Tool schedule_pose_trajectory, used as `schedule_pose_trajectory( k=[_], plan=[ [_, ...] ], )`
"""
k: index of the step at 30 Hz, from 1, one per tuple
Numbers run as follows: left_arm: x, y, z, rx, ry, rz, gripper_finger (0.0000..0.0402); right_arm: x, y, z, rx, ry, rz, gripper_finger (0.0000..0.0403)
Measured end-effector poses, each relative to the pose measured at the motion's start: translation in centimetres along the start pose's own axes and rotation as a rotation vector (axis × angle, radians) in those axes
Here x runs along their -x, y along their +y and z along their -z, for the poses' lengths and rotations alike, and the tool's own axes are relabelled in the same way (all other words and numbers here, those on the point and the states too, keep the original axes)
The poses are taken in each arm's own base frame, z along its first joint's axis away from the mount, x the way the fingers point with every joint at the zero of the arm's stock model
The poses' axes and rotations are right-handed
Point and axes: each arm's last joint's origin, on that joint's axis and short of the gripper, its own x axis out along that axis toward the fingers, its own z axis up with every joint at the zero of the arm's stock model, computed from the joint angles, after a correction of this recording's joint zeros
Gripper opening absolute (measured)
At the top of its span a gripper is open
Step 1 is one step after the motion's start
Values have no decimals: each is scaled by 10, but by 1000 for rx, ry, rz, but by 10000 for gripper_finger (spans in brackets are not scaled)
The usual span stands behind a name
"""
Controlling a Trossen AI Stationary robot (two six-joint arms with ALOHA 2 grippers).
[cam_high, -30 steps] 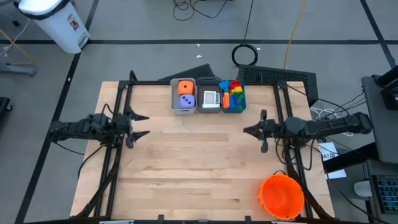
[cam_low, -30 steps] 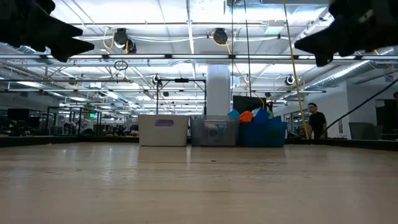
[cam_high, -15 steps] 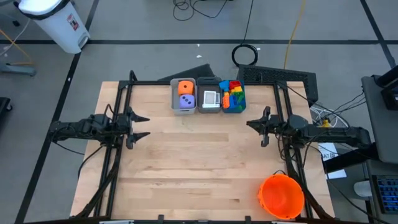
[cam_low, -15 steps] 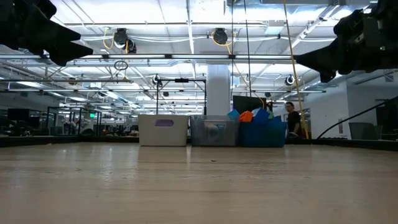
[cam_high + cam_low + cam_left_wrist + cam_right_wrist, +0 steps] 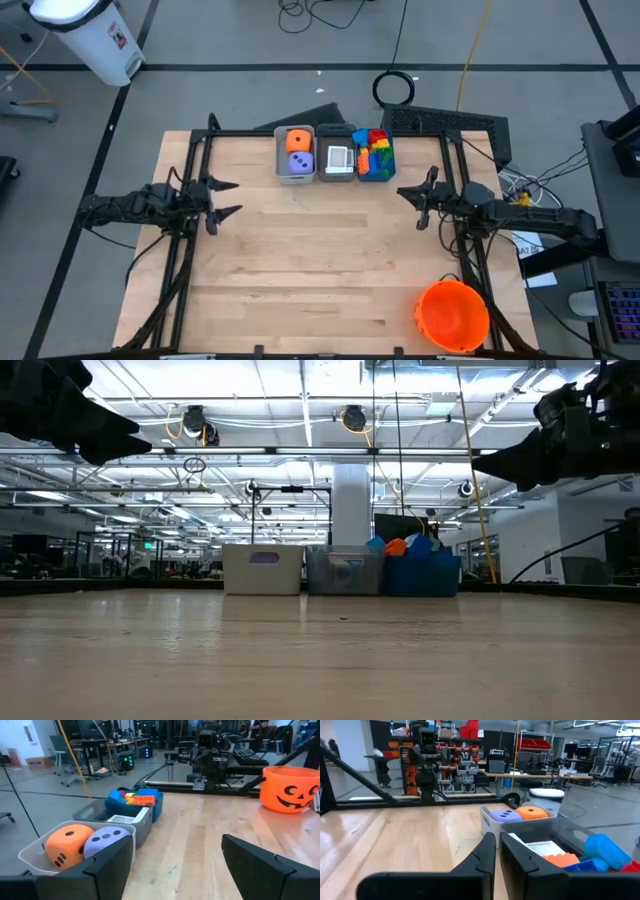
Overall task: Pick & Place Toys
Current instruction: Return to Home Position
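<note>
- Far edge of the wooden worktop (image 5: 300, 270): a white bin (image 5: 520, 827) holds an orange soft die (image 5: 298, 141) and a purple soft die (image 5: 299, 162).
- Beside it: white picture cards (image 5: 339, 157) in a grey bin (image 5: 142, 830), coloured plastic blocks (image 5: 376, 150) in a blue bin (image 5: 156, 808).
- Above the sides: left tool (image 5: 238, 197), fingers apart; right tool (image 5: 401, 193), fingers together.

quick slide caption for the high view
Dice, cards and blocks sorted into three bins at the far edge of the table; left end effector and right end effector hover empty at the sides.
</note>
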Motion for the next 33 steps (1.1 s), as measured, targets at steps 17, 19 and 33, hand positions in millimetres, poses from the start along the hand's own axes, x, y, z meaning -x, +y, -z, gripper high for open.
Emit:
schedule_pose_trajectory(
  k=[17, 19, 33],
  plan=[
    [0, 0, 0, 102, -1, 12, 310, 0, 0, 1, 7, 8, -1, 18],
    [0, 0, 0, 102, 0, 12, 310, 0, 0, 1, 7, 8, -1, 18],
    [0, 0, 0, 103, 0, 12, 310, 0, 0, 1, 7, 8, -1, 18]
  ],
)
